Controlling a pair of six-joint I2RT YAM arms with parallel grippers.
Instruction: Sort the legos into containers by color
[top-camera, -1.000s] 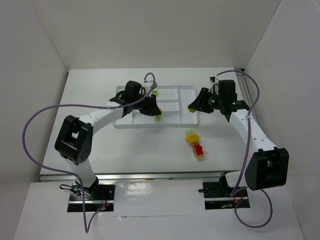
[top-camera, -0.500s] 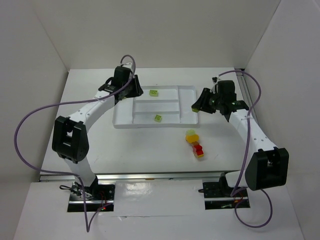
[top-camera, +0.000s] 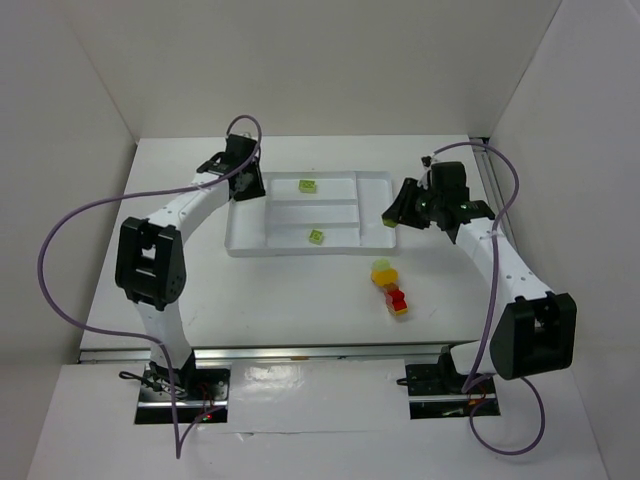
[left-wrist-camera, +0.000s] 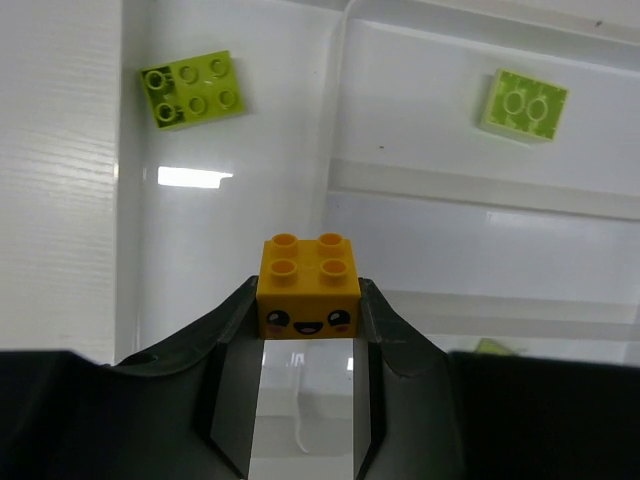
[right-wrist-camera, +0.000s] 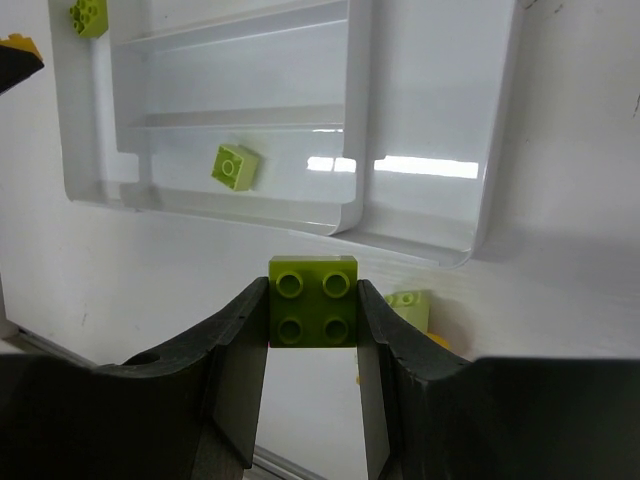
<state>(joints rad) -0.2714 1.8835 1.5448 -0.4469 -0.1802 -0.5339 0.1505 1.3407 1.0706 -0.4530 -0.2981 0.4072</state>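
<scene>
Probably a robotics lab cell. Bare white panels (top-camera: 330, 60) rise beyond the left gripper (top-camera: 252, 188) and right gripper (top-camera: 390, 215); a white table (top-camera: 300, 300) lies beneath.

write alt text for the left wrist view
The left gripper clamps an orange smiley-face brick above the white tray. A green brick lies upper left and another upper right, in separate compartments.

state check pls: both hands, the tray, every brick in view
left hand: shut on orange face brick, above the tray
right hand: shut on held lime brick
tray: flat on table, three lime bricks inside
far lime brick: loose, far section
near lime brick: loose, near section
yellow brick: on table, outside tray
red brick: on table, outside tray
</scene>
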